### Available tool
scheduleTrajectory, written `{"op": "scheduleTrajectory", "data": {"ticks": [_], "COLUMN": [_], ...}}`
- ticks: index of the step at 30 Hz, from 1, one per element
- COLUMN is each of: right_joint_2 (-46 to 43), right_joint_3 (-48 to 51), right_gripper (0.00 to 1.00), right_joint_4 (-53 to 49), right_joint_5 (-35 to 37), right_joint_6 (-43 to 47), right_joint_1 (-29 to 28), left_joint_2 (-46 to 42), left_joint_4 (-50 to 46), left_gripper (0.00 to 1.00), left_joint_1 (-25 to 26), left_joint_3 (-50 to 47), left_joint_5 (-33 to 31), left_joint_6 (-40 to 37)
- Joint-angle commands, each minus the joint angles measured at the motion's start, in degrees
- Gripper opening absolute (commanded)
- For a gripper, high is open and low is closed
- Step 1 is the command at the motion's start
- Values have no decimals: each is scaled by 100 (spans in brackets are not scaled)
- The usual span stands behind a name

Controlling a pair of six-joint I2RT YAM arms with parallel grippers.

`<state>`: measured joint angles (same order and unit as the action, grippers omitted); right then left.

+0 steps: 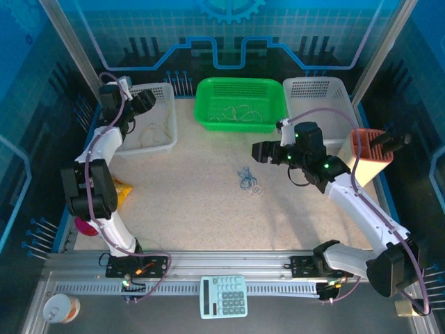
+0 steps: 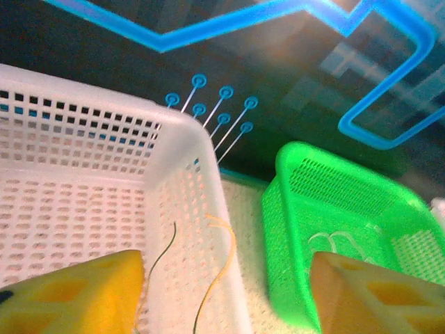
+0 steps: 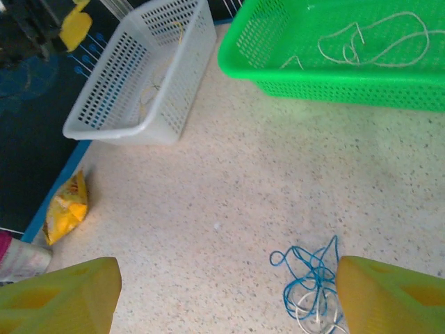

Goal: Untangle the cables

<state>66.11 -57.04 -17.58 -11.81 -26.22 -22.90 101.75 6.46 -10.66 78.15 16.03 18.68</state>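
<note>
1. The left gripper (image 2: 224, 285) hangs over the left white basket (image 1: 158, 115) at the far left of the desk (image 1: 195, 209). Its jaws are apart and nothing is between them.
2. A thin yellowish cable (image 2: 221, 261) runs down in front of that basket's perforated wall, between the two yellow fingers (image 2: 76, 292) and touching neither. A darker strand (image 2: 161, 257) hangs just beside it.
3. A yellow packet (image 3: 66, 205) lies on the desk near its left edge.
4. The green basket (image 1: 208, 94) stands at the far middle, with a whitish cable (image 3: 375, 38) in loose loops on its floor.
5. A small tangle (image 3: 309, 285) of blue and whitish cords rests on the bare desk, well apart from every basket.
6. The right gripper (image 3: 228, 278) hovers above the desk with its jaws wide and empty. The tangle lies near its right finger.
7. A second white basket (image 1: 313, 94) sits at the far right.
</note>
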Motion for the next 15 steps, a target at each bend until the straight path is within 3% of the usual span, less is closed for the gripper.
{"op": "scheduleTrajectory", "data": {"ticks": [1, 6, 15], "right_joint_2": [-103, -51, 416], "right_joint_3": [156, 266, 272], "right_gripper": [81, 81, 81], "right_joint_4": [-62, 23, -30], "right_joint_5": [240, 358, 580], "right_joint_6": [148, 126, 159], "right_joint_1": [-104, -111, -169], "left_joint_2": [-715, -1069, -1765], "left_joint_4": [-31, -279, -193], "left_gripper": [79, 99, 99], "left_joint_1": [11, 15, 340], "left_joint_3": [166, 438, -154], "left_joint_5": [-16, 102, 452], "left_joint_6": [-39, 100, 778]}}
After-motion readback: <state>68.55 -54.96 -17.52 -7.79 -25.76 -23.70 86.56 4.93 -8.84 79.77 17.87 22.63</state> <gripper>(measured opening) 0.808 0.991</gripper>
